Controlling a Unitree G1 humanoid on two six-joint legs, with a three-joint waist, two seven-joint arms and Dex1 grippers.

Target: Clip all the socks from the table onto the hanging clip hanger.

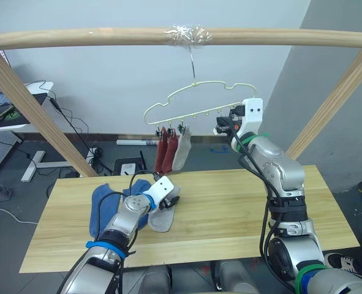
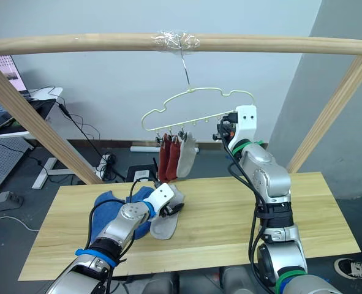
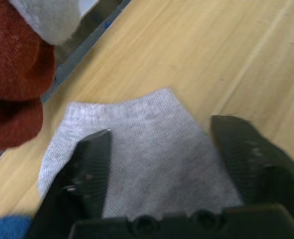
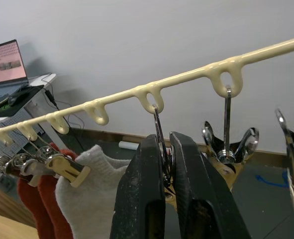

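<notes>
At the centre of the frame, the left gripper [image 3: 161, 149] sits wide open over a grey sock [image 3: 147, 149] on the table [image 1: 242, 202], beside blue socks [image 1: 104, 205]. Upper right, the right gripper [image 4: 169, 164] looks pinched on a clip [image 4: 161, 149] of the hanger [image 1: 196, 98], where three socks [image 1: 171, 150] hang.

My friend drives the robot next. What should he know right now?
Left gripper: open, fingers either side of the grey sock lying on the table.
Right gripper: shut on a clip of the hanger.
Done: two red socks and one grey sock hang clipped.
Left: the grey sock and the blue socks on the table.
</notes>
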